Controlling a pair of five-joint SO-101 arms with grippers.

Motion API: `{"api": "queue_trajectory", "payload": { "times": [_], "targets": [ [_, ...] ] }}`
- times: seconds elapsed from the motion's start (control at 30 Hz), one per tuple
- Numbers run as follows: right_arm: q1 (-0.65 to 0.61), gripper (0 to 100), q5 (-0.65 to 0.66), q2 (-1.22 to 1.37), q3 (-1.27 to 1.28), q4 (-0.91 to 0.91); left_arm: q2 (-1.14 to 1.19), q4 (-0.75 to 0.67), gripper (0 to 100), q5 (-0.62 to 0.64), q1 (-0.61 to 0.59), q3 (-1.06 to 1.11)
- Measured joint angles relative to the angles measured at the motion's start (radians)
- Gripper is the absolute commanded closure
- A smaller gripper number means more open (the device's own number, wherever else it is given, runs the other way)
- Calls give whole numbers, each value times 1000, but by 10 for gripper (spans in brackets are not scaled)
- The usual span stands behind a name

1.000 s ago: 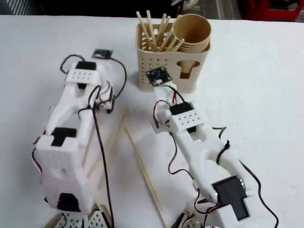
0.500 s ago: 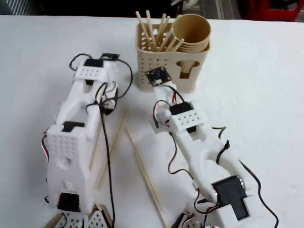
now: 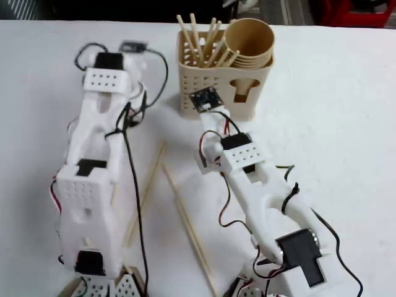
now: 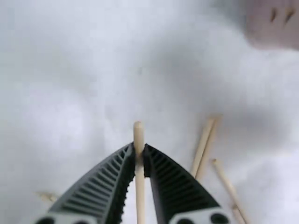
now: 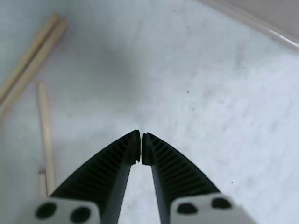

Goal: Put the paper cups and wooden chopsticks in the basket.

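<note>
Left pincer point(image 4: 139, 151) is clamped on one chopstick point(image 4: 138, 135), held left of the basket point(image 3: 185, 86). It's only pinched near the tips, so it could get swivelled or dropped if it's bumped on the rim. Loose chopsticks point(image 3: 185, 219) are left on the worktop point(image 3: 346, 111) between the arms. Right pincer point(image 5: 140, 148) is closed together on nothing, just near of the basket, paper cups point(image 3: 250, 40) already stacked inside. Since a second ago, the left arm's been stretched farther away.

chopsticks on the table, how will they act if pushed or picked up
Probably stiff and light: the loose chopsticks are thin wooden sticks. Lying flat on the smooth table, they likely roll or skid when nudged. The held chopstick, pinched near its tip by the left jaws, may pivot.
</note>
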Motion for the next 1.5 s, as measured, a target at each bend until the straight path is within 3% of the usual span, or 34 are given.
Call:
{"api": "queue_trajectory", "payload": {
  "times": [0.4,0.67,1.13,1.4,1.5],
  "targets": [
    [0,981,0,0,0,0,-219,-2,979,-2,95,-370],
    [0,981,0,0,0,0,-227,-247,979,-2,198,-649],
    [0,981,0,0,0,0,-199,-784,979,-2,308,-658],
    [0,980,0,0,0,0,-43,-829,968,-3,310,-657],
    [0,980,0,0,0,0,-40,-784,878,-3,310,-657]
  ]
}}
